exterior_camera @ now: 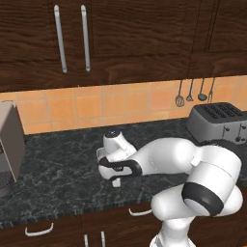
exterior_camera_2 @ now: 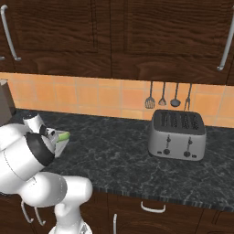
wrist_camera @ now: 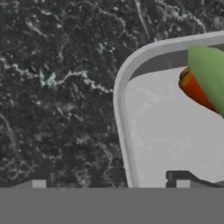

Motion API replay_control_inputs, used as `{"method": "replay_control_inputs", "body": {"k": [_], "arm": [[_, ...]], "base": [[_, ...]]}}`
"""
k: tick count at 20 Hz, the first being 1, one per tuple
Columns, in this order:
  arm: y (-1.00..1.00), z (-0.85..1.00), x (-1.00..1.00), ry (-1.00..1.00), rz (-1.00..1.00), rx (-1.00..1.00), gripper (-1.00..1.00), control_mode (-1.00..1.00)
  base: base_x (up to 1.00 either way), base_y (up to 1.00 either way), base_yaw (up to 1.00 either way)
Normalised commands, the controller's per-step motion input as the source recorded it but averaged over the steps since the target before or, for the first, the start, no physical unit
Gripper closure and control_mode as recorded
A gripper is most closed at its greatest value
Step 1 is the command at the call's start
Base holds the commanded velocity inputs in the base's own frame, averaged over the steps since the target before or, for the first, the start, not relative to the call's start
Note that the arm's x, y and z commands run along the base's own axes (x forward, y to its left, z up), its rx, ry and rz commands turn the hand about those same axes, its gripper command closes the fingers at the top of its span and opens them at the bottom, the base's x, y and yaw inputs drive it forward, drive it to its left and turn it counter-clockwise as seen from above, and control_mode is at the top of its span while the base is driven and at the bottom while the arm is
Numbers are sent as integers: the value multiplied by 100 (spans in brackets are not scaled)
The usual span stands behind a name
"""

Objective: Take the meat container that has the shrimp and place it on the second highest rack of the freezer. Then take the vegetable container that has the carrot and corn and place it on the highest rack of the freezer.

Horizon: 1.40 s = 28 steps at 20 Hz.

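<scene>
The gripper [wrist_camera: 111,183] stood spread wide over the counter, its two dark fingertips [wrist_camera: 179,177] rising at the bottom of the hand view, one outside the rim of a white tray [wrist_camera: 127,131] and the other just inside it, so the jaws straddled the tray's wall without pinching it. In that view the tray occupied the right half, its rounded corner at about twelve o'clock from the gripper, and the carrot [wrist_camera: 192,87] and the green husk of the corn [wrist_camera: 209,74] lay in it toward two o'clock, well apart from the fingertips. The black marble counter [wrist_camera: 57,87] spread to the left, from nine to eleven o'clock. In the right base view the green end of the corn [exterior_camera_2: 63,136] peeked past the arm's wrist, on the counter at the left. The arm was folded low over the counter in the left base view, the hand pointing down. A silver four-slot toaster [exterior_camera_2: 177,135] sat at about three o'clock from the hand, well apart, with kitchen utensils [exterior_camera_2: 168,97] hanging on the orange tiled wall above it.
</scene>
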Motion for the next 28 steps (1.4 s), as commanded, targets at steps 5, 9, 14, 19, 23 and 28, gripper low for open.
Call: {"method": "replay_control_inputs", "body": {"k": [5, 9, 14, 19, 23, 28], "arm": [[0, -19, 10, 0, 0, 0, -100, -100], [0, -18, 24, 0, 0, 0, -100, -100], [0, -8, 7, -1, 0, 0, -100, -100], [0, 0, 0, 0, 0, 0, -100, -100], [0, 0, 0, 0, 0, 0, -100, -100], [0, 0, 0, 0, 0, 0, 100, -100]], "base": [[0, 0, 0], [0, 0, 0], [0, 0, 0], [0, 0, 0], [0, 0, 0], [0, 0, 0]]}}
